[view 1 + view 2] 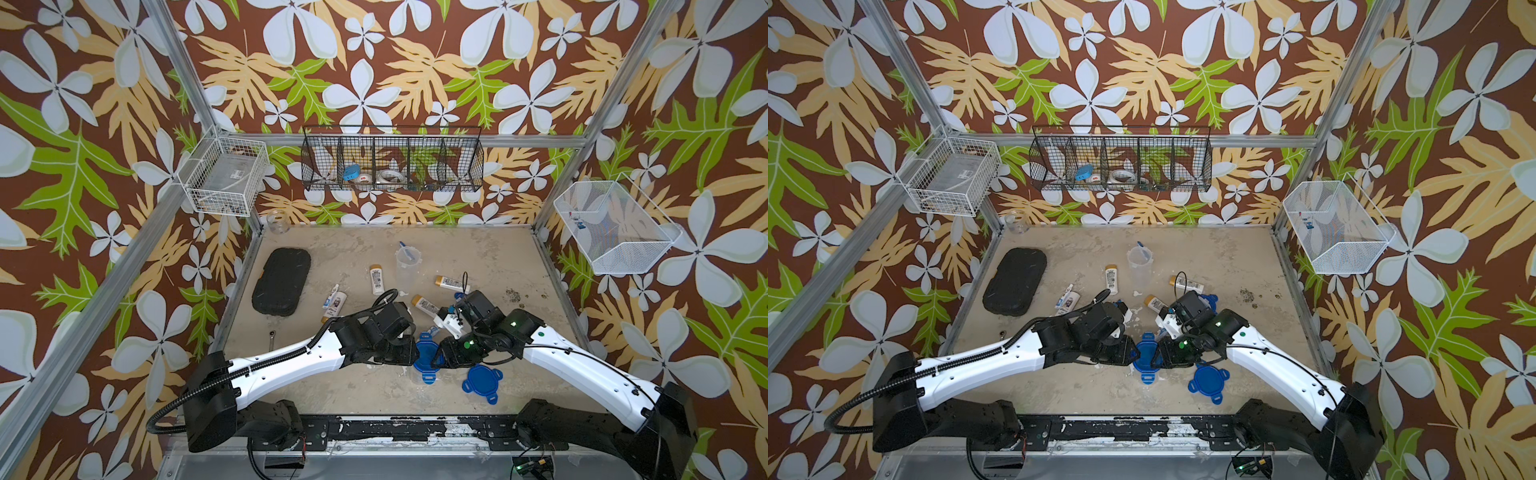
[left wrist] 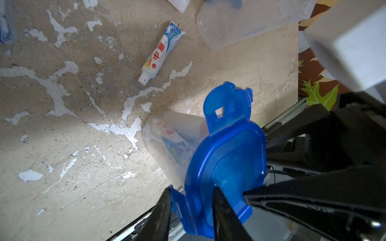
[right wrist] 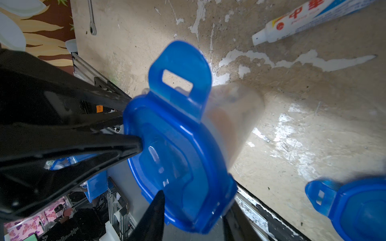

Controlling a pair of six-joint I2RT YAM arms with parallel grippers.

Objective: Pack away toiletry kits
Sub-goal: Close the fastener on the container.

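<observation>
A clear cup (image 2: 167,141) with a blue clip lid (image 1: 426,353) (image 1: 1148,353) stands at the front middle, a toothpaste tube inside it. My left gripper (image 2: 192,215) is shut on one side of the lid, over a tab. My right gripper (image 3: 192,221) is shut on the opposite edge of the lid (image 3: 177,156). One lid tab (image 3: 179,71) sticks up unclipped. A loose blue lid (image 1: 482,380) lies just right of the cup. An open cup (image 1: 407,259) with a toothbrush stands farther back. White gold-capped bottles (image 1: 377,279) (image 1: 451,284) and a toothpaste tube (image 2: 160,52) lie around.
A black oblong case (image 1: 282,282) lies at the left and a small wrench (image 1: 272,337) near the left edge. A glass jar (image 1: 277,220) stands in the back left corner. Wire baskets hang on the walls: white (image 1: 224,178), black (image 1: 392,166), white (image 1: 615,228).
</observation>
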